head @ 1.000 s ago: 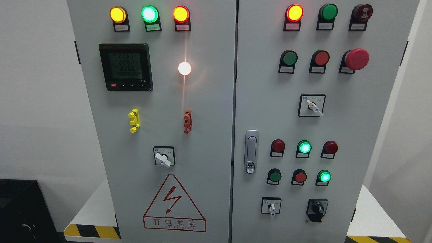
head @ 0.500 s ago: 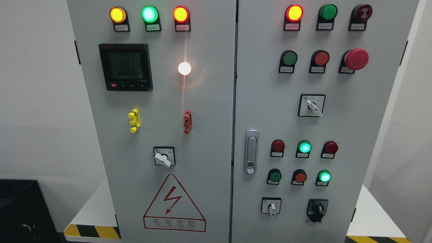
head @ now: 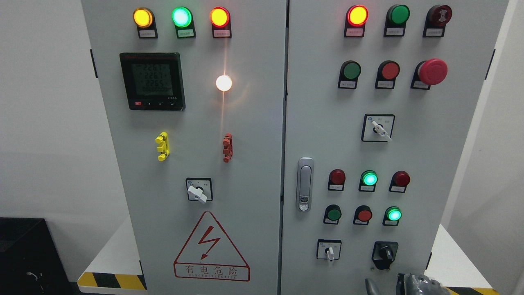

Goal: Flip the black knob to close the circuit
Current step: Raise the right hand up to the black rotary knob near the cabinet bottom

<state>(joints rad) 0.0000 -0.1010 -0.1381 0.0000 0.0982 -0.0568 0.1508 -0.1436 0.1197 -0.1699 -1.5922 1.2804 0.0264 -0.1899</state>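
My right robot hand (head: 409, 283) has just risen into view at the bottom edge, directly below the untouched black knob (head: 385, 253) low on the right cabinet door (head: 442, 164); its finger state I cannot tell, so the flip remains ahead.

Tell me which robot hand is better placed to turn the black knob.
The right. A robot hand is rising at the bottom edge, right of the middle, just below the black knob on the right door's lower corner. The left robot hand is out of view.
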